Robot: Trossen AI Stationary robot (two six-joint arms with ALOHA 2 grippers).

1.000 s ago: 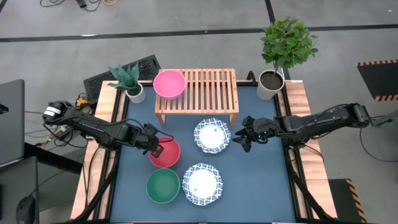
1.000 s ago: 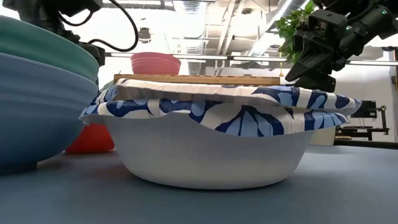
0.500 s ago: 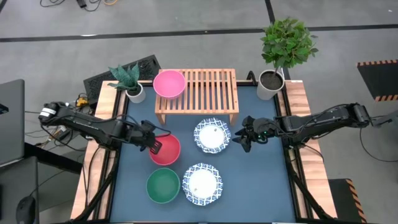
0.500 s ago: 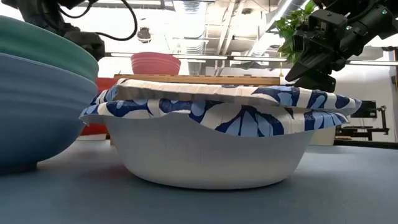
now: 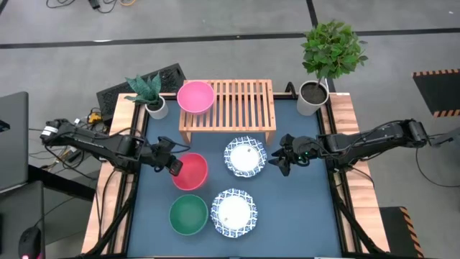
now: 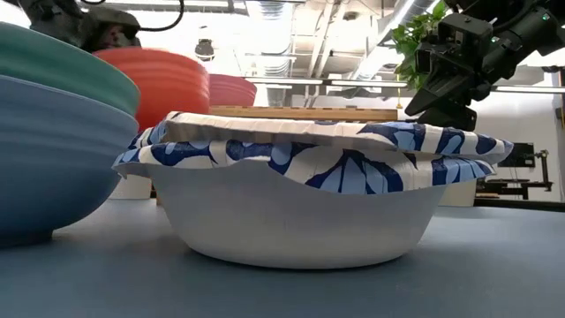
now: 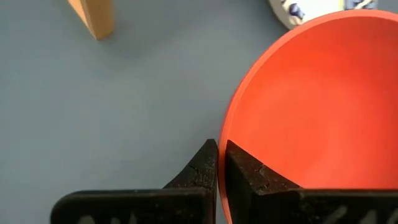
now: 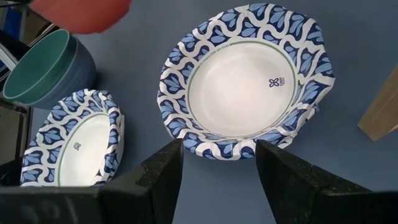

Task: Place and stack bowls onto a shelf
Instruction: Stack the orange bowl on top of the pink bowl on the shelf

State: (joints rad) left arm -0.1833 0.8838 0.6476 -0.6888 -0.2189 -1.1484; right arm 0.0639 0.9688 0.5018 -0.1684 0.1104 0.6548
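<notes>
Desk [image 5: 302,208]: a blue top with wood side rails is seen; the right-hand part in the high view lies bare, as does a strip beside the left rail.
Shelf [image 5: 241,108]: one slatted light-wood rack is set along the far edge of the desk; most of its top is uncovered.
Bowls counted: five are seen in the high view.
Pink bowl [image 5: 195,96]: one, set on the left end of the shelf.
Red bowl [image 5: 190,171]: one, held off the desk near the shelf's left leg; in the low view it is seen raised above the patterned bowl's rim.
Teal bowl [image 5: 188,214]: one, stacked in a blue bowl on the desk near the front edge, left of a patterned bowl.
Patterned bowls: two, white with blue rims; the far patterned bowl [image 5: 245,157] stands just in front of the shelf, the near patterned bowl [image 5: 233,211] near the front edge.
Left tool [image 7: 219,163]: its fingers are pressed together on the rim of the red bowl, one finger inside and one outside.
Right tool [image 8: 217,163]: its fingers are spread wide and nothing is held; it hangs just beside the far patterned bowl, at that bowl's right in the high view.
Plants counted: two in white pots, a small spiky plant [image 5: 147,92] at the shelf's left end and a leafy plant [image 5: 327,54] at the far right corner.
</notes>
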